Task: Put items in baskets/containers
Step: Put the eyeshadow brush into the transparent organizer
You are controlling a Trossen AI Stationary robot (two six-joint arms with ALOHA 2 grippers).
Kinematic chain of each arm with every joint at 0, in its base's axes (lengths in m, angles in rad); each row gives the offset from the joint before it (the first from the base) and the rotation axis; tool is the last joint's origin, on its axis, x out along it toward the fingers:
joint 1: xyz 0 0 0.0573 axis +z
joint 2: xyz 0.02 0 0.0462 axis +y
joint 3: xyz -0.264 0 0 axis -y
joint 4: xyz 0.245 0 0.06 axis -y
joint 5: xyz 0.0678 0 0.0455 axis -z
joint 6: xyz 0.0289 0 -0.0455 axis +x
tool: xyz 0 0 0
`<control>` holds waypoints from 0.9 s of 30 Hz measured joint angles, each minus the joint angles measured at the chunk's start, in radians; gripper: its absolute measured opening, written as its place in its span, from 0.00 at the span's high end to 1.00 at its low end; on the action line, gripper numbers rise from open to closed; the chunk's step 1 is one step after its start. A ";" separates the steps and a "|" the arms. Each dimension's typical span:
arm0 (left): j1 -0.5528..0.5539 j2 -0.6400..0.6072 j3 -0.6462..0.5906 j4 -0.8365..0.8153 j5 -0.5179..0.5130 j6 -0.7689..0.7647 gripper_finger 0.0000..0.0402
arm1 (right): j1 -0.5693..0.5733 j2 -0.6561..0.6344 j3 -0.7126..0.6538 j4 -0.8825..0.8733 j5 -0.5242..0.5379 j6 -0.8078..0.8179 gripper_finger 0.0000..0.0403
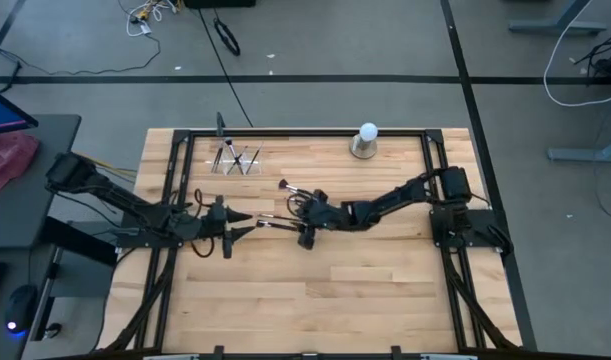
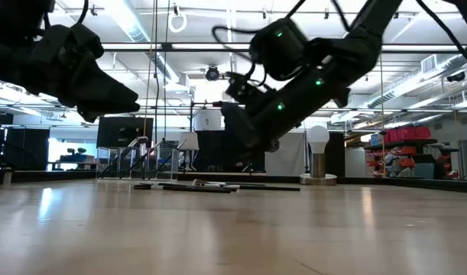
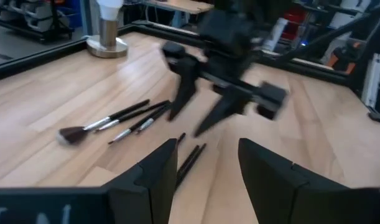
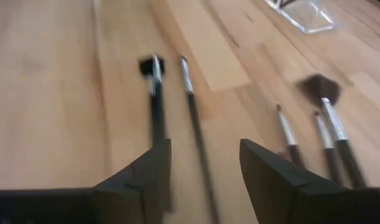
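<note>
Two dark arms reach toward the middle of the wooden desk (image 1: 315,290), the largest thing in sight, from its left and right sides. The left claw (image 1: 228,225) hangs just left of centre, fingers spread with nothing between them; the right claw (image 1: 307,222) hangs above the loose brushes, fingers likewise spread and empty.

Near the back left corner stands the clear holder (image 1: 236,161), low and almost lost against the wood, with a few brushes already upright or leaning in it (how many I cannot tell).

Between the claws lie the loose brushes (image 3: 124,118): thin black handles, silvery ferrules, small tips, one with a fuller fluffy head (image 3: 71,134). They lie flat, roughly parallel, long axes running mostly left to right across the desk, the fluffy head toward the back. Two more (image 4: 171,93) lie side by side under the right claw.

A white ball on a grey base (image 1: 365,141) stands at the back edge, well apart.
</note>
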 joint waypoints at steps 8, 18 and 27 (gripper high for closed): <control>-0.021 0.000 0.000 -0.001 -0.001 0.001 0.56 | -0.085 -0.029 0.006 -0.226 -0.035 -0.117 0.56; -0.021 0.000 0.000 -0.002 -0.011 0.001 0.56 | -0.115 -0.033 -0.068 -0.169 -0.034 -0.156 0.60; -0.020 0.000 0.000 -0.002 -0.011 0.001 0.56 | -0.117 -0.034 -0.126 -0.084 -0.091 -0.141 0.60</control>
